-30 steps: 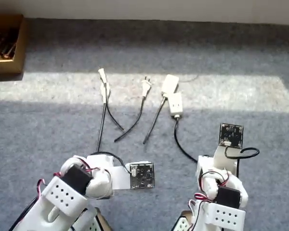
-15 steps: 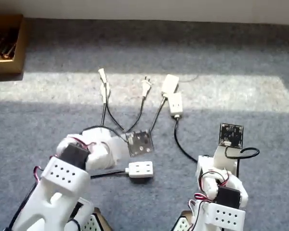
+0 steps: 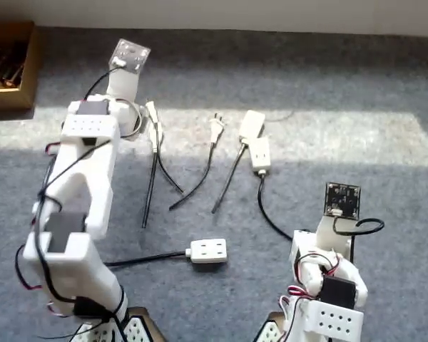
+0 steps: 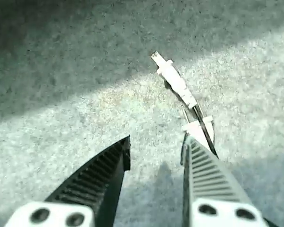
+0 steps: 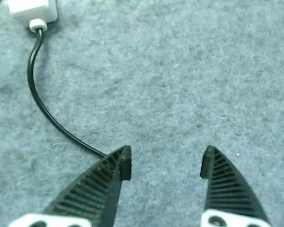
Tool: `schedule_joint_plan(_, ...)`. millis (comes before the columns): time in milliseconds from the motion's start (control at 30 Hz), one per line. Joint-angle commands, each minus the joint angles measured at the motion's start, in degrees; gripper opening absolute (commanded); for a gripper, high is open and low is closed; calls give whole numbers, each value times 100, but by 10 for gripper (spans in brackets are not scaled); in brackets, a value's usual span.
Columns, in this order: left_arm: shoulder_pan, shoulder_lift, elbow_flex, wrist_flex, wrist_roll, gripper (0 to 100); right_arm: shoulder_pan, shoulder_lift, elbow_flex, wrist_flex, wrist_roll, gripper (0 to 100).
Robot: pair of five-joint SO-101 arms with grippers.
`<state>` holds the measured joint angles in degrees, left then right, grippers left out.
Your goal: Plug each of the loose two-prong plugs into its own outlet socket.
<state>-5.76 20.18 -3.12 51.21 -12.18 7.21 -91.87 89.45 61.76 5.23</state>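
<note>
Three plugs [image 3: 215,128] loose. Swings left gripper [image 4: 156,142] far out from near the socket [image 3: 207,251], spread open near the leftmost plug [image 4: 175,78]; keeps right gripper [image 5: 165,161] open, idle. Readies first grasp.

Grey carpet [image 3: 357,85]. White plug [image 4: 173,78] on a black cord lies just ahead of the left gripper [image 4: 154,151]. Corded socket [image 5: 31,9] lies ahead of the right gripper [image 5: 165,163]. Socket block [image 3: 207,250] sits well behind the left gripper.
</note>
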Motion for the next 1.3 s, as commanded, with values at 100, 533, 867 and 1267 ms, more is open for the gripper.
schedule_joint_plan(100,295,2545,-3881,1319,492,184,-31,-40,-84,13,44,235)
schedule_joint_plan(533,532,5253,-8382,2927,826,154,-31,-40,-84,22,44,235)
schedule_joint_plan(867,778,5516,-8637,2927,1081,154,-31,-40,-84,22,44,235)
schedule_joint_plan(1267,875,4708,-8637,4932,1538,154,-31,-40,-84,22,44,235)
